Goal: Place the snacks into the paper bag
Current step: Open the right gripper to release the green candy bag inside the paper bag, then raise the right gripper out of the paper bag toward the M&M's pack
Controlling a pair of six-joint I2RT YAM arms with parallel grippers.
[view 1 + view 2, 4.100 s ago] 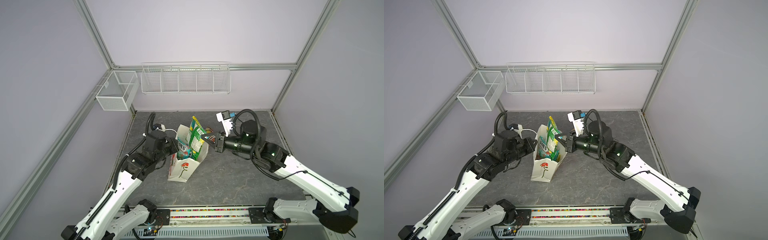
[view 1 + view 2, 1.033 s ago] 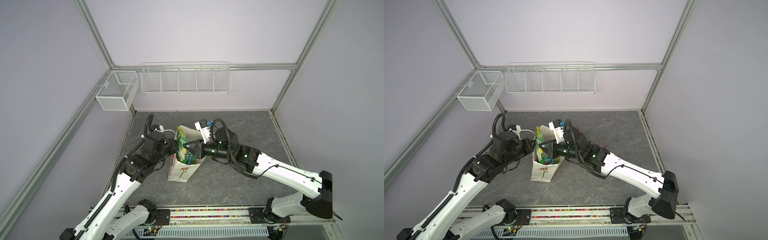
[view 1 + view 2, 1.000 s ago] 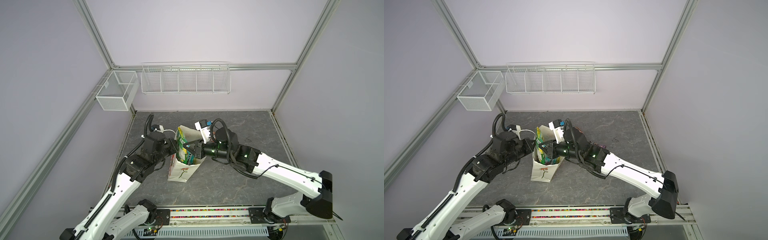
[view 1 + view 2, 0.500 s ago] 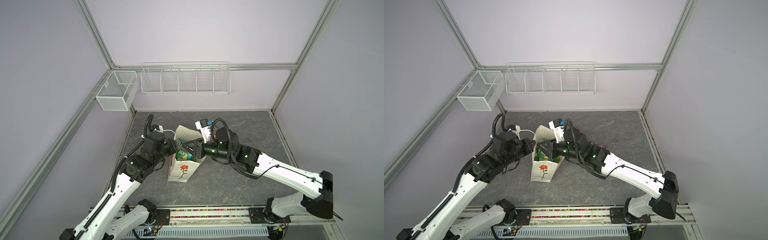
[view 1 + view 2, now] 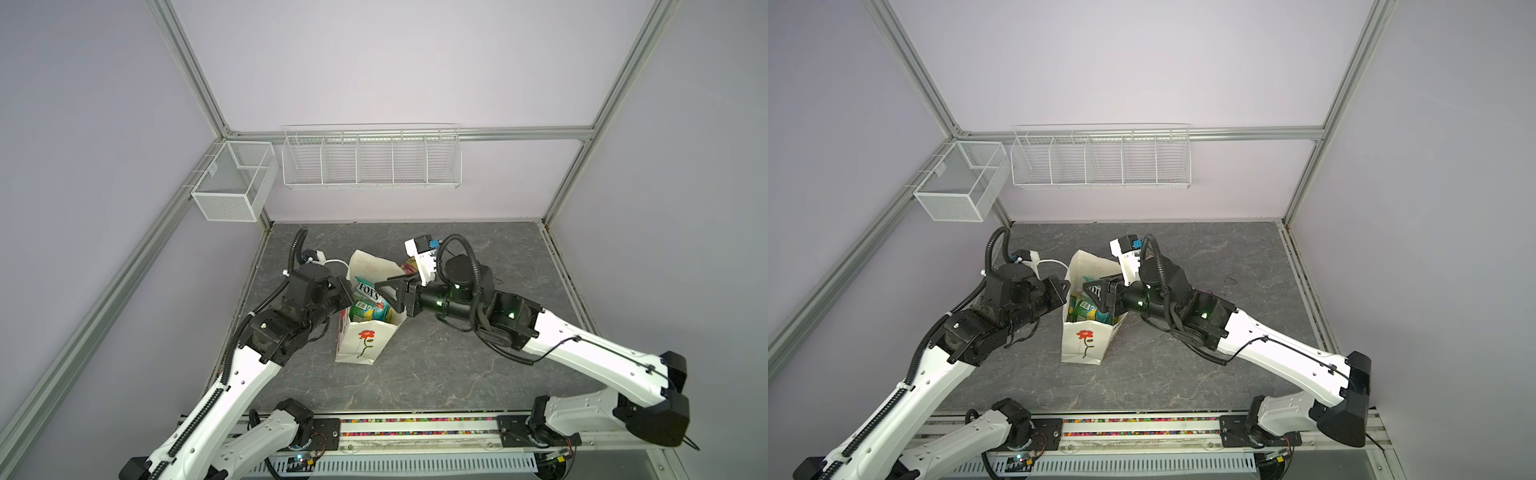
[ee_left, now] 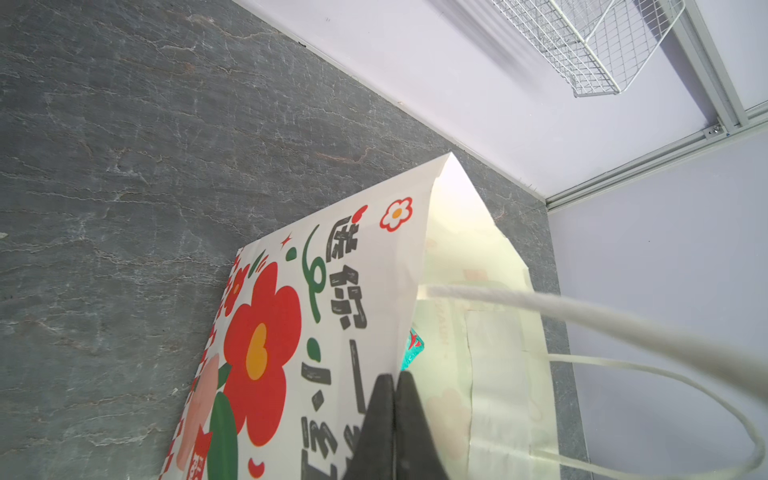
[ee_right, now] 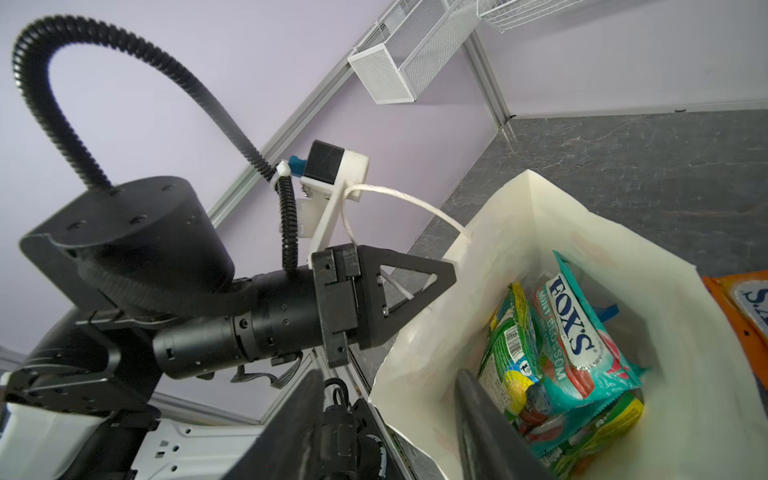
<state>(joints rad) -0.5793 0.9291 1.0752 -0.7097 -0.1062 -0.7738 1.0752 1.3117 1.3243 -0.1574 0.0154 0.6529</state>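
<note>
The white paper bag (image 5: 360, 340) with a red flower stands mid-table in both top views (image 5: 1084, 340). My left gripper (image 5: 347, 291) is shut on its left rim; the left wrist view shows the fingertips (image 6: 392, 386) pinching the paper edge. Inside lie snacks: a teal FOX'S packet (image 7: 577, 332) on top of green packets (image 7: 507, 357). My right gripper (image 5: 388, 296) hangs open over the bag's mouth, holding nothing; in the right wrist view its fingers (image 7: 478, 419) straddle the near wall. An orange packet (image 7: 739, 307) lies on the table outside the bag.
A white wire basket (image 5: 372, 160) hangs on the back wall and a white mesh box (image 5: 235, 187) on the left wall. The bag's cord handle (image 6: 623, 324) runs close past the left wrist camera. The arms' base rail (image 5: 415, 428) lines the table's front edge.
The green packet that my right gripper held upright in the bag's mouth has dropped inside. The right jaws have opened. The left gripper has kept its hold on the rim.
</note>
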